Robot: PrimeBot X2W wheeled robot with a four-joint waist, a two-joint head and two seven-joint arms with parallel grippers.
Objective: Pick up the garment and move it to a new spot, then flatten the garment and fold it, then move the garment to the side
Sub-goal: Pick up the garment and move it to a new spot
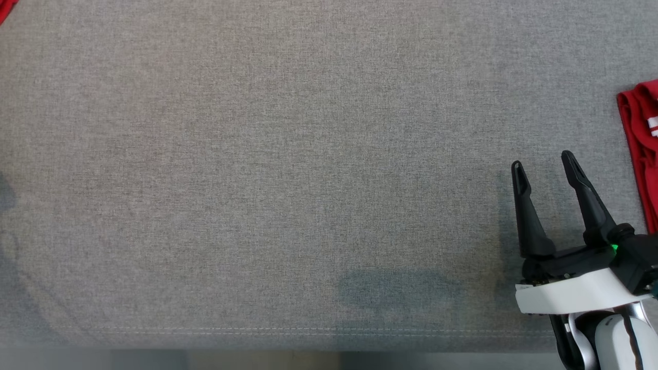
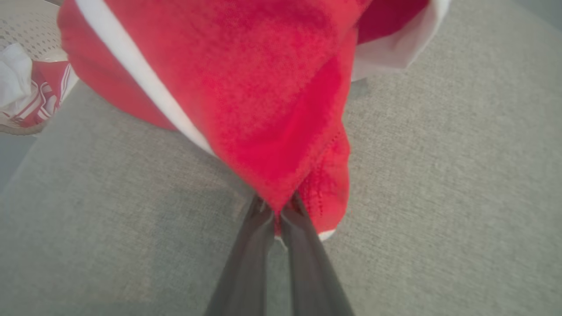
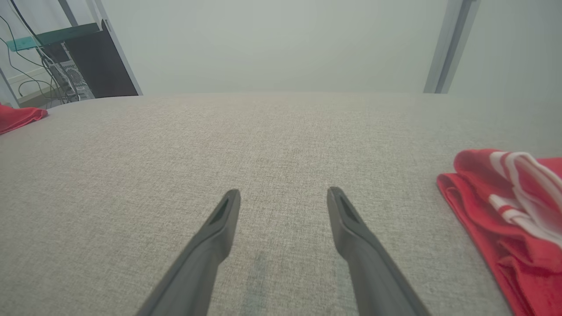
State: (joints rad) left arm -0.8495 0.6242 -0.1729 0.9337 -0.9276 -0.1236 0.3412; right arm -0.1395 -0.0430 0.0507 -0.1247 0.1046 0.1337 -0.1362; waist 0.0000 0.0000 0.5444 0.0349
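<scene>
My left gripper (image 2: 277,206) is shut on a fold of a red garment (image 2: 263,87) with a white stripe, which bunches up just over the grey fabric table (image 2: 439,197). A corner of that red cloth (image 1: 5,7) peeks in at the head view's top left, and it lies at the far left (image 3: 17,117) in the right wrist view. My right gripper (image 1: 542,162) stands open at the lower right, with nothing between its fingers (image 3: 219,228), low over the table.
A second, folded red garment with white stripes (image 1: 640,128) lies at the table's right edge, to the right of my right gripper (image 3: 505,206). A white perforated basket (image 2: 26,26) holding red-and-white cloth (image 2: 39,96) sits off the table's left end. The table's front edge (image 1: 329,349) runs along the bottom.
</scene>
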